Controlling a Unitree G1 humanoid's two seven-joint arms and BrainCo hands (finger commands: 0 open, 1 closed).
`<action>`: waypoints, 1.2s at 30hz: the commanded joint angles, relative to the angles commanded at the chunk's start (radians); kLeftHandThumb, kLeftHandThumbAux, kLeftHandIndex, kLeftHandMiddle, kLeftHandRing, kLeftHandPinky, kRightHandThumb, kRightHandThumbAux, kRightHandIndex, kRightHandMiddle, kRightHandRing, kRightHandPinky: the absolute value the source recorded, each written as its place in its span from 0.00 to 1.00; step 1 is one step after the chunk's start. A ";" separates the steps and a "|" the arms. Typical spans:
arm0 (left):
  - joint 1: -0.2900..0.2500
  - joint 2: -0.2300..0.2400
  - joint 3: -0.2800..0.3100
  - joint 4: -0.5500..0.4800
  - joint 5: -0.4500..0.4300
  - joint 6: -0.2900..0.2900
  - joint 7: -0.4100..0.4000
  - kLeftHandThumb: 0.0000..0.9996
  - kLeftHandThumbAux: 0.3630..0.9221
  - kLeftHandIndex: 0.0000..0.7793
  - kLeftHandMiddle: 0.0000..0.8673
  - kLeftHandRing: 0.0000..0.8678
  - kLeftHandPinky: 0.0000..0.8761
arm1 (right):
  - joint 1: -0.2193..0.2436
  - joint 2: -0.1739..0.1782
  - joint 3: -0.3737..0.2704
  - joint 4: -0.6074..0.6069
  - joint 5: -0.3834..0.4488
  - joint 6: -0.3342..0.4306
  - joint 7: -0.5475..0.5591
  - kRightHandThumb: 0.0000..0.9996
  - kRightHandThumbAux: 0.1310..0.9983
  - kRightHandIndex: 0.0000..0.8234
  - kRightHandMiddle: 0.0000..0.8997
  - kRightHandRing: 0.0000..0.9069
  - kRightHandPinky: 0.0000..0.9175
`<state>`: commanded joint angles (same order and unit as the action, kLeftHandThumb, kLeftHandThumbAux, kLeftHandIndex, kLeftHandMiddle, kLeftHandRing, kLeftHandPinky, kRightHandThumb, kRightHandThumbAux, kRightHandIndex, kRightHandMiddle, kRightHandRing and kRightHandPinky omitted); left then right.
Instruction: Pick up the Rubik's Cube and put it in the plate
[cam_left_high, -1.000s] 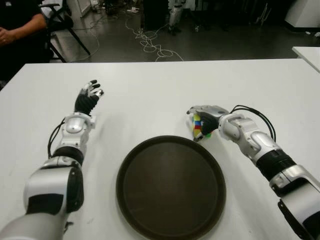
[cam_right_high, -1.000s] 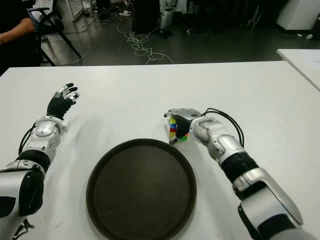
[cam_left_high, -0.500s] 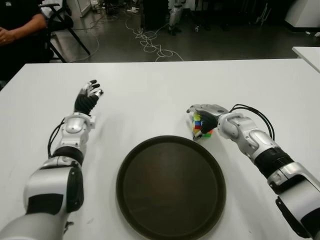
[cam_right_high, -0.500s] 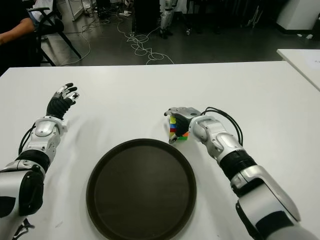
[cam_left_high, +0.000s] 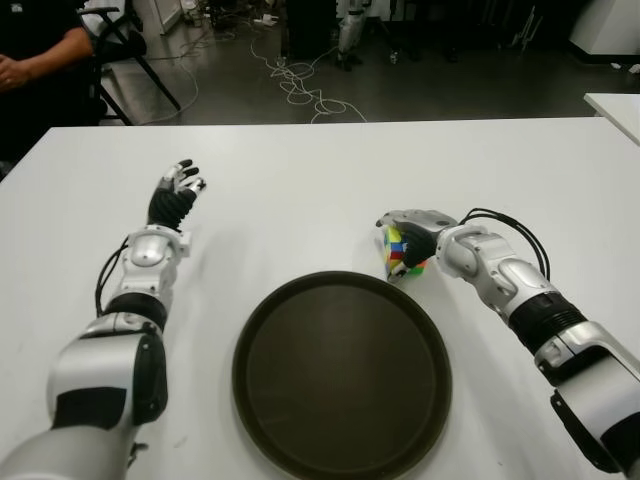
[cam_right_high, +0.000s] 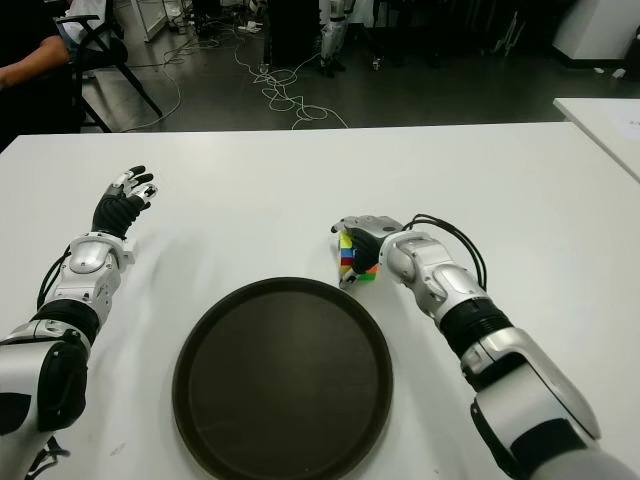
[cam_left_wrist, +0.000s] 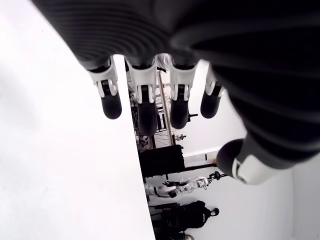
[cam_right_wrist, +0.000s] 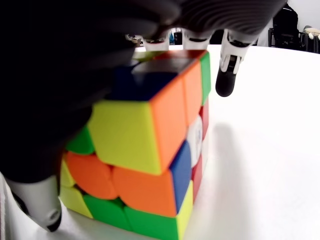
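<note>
Rubik's Cube (cam_left_high: 399, 255) sits gripped inside the right hand (cam_left_high: 412, 240), beside the plate (cam_left_high: 342, 374).

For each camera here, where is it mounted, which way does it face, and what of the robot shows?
Left eye view: on the head, facing forward and down at the white table; both arms, the plate.
Right eye view: same scene, slightly offset; right hand around the Rubik's Cube, beside the plate's rim.
Left wrist view: on the left wrist; left hand with spread, empty fingers.
Right wrist view: on the right wrist; the cube close up.
Shared: the eye views and right wrist view show the cube.
</note>
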<state>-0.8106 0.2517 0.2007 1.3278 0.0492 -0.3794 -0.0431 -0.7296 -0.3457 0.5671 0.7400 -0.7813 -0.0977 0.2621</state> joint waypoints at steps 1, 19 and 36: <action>-0.001 0.001 -0.002 0.000 0.002 0.001 0.000 0.15 0.35 0.10 0.17 0.14 0.11 | -0.002 0.000 0.002 0.003 -0.001 -0.001 0.002 0.00 0.64 0.05 0.05 0.12 0.18; -0.004 0.001 0.004 0.001 -0.008 0.011 -0.008 0.16 0.35 0.10 0.17 0.15 0.12 | -0.013 -0.022 0.001 0.009 0.011 -0.063 -0.022 0.86 0.64 0.41 0.51 0.54 0.51; -0.005 0.001 0.013 -0.001 -0.010 0.016 -0.017 0.19 0.38 0.10 0.18 0.16 0.12 | -0.011 -0.030 -0.008 -0.014 0.017 -0.052 -0.016 0.94 0.62 0.50 0.45 0.57 0.47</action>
<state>-0.8158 0.2528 0.2139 1.3263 0.0388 -0.3637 -0.0597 -0.7404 -0.3752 0.5590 0.7257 -0.7641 -0.1495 0.2460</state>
